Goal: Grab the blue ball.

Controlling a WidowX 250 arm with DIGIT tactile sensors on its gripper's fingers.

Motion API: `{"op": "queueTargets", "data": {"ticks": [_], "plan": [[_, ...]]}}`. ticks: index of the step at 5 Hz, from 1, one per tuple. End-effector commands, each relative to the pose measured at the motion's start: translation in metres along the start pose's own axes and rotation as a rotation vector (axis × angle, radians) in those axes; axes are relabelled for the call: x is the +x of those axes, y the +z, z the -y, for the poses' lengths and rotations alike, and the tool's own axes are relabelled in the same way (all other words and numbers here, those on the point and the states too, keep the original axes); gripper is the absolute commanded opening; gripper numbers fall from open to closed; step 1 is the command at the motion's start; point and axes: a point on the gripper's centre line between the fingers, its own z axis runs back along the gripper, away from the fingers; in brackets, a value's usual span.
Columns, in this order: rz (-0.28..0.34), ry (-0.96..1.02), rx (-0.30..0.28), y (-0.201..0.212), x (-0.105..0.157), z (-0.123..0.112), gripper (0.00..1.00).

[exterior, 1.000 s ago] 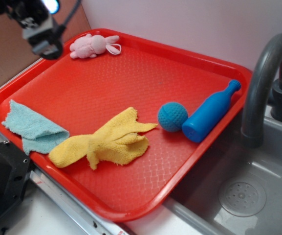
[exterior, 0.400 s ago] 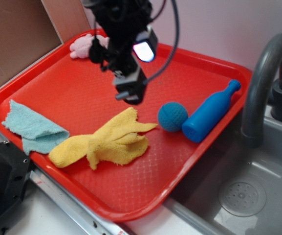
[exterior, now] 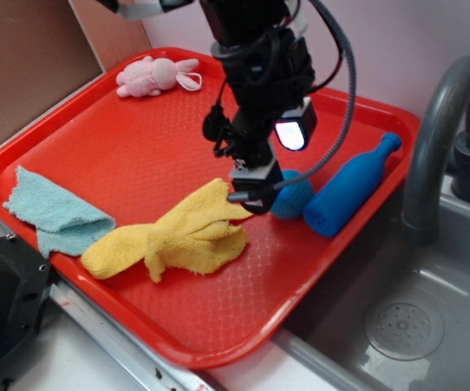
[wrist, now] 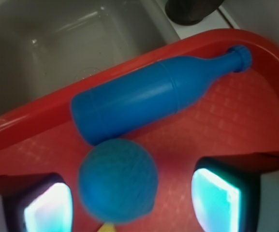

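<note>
Since the frames before, the arm had swung from the tray's far left corner across to the ball — nothing else had shifted. In the exterior view, the gripper (exterior: 255,194) hung just over the left side of the blue ball (exterior: 297,195), hiding part of it. The ball lay on the red tray (exterior: 137,147), just beside the base of the blue bottle (exterior: 353,186). Left of the ball sprawled a yellow cloth (exterior: 177,236); farther left lay a teal cloth (exterior: 55,213), and a pink toy (exterior: 155,76) sat at the tray's far edge.

In the wrist view, the ball (wrist: 118,180) sat between the two fingers (wrist: 215,193) — jaws apart, not touching it. The bottle (wrist: 149,99) lay just beyond it, along the tray's rim (wrist: 28,126), with the grey sink (wrist: 57,43) behind.
</note>
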Motion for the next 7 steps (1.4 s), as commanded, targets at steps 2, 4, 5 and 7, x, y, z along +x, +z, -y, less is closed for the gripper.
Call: {"op": "queueTargets", "data": {"ticks": [2, 4, 5, 7], "plan": [[-0.013, -0.127, -0.034, -0.01, 0.007, 0.023, 1.0], [-0.026, -0.022, -0.043, -0.019, 0.0, 0.014, 0.0], [-0.022, 0.108, 0.013, 0.008, -0.007, 0.014, 0.0], [-0.049, 0.593, 0.169, 0.117, -0.046, 0.005, 0.0]]}}
